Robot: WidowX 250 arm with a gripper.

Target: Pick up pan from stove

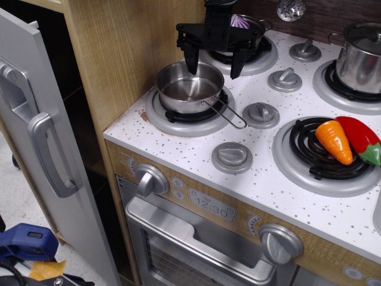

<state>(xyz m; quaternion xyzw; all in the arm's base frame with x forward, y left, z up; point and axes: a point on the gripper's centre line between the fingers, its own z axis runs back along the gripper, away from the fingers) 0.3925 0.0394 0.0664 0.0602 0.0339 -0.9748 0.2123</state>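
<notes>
One pan [189, 88] is seen on the front-left burner of the stove [196, 152], its wire handle pointing toward the front right. The gripper [215, 64] is held just above the pan's far rim with its black fingers spread apart, nothing between them. A taller pot [359, 58] is set on the back-right burner, and a toy carrot [334, 142] and red pepper [360, 139] are laid on the front-right burner.

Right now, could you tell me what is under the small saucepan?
The saucepan sits on a black grate over a grey burner of the stove. The burner's centre is hidden by the pan.
</notes>
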